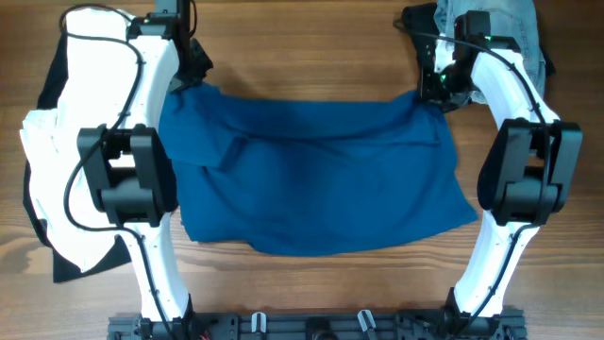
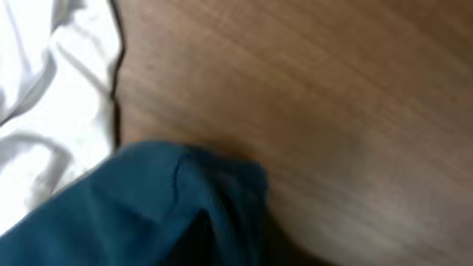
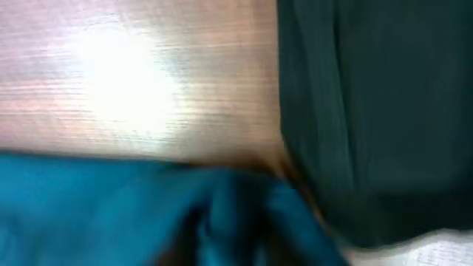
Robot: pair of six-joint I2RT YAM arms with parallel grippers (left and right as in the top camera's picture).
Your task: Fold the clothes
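The large deep-blue shirt (image 1: 311,179) lies spread across the middle of the wooden table (image 1: 302,47). Its far edge is stretched between my two grippers. My left gripper (image 1: 193,80) is at the far left corner, where the blue cloth (image 2: 148,214) bunches up at the jaws. My right gripper (image 1: 436,93) is at the far right corner, with bunched blue cloth (image 3: 111,214) there too. The fingers themselves are hidden by the fabric in both blurred wrist views.
A white garment (image 1: 57,161) with black garments (image 1: 55,80) under it lies at the left, behind the left arm; the white also shows in the left wrist view (image 2: 52,89). Light-blue denim (image 1: 500,24) lies at the far right. A dark garment (image 3: 369,111) is beside the right gripper.
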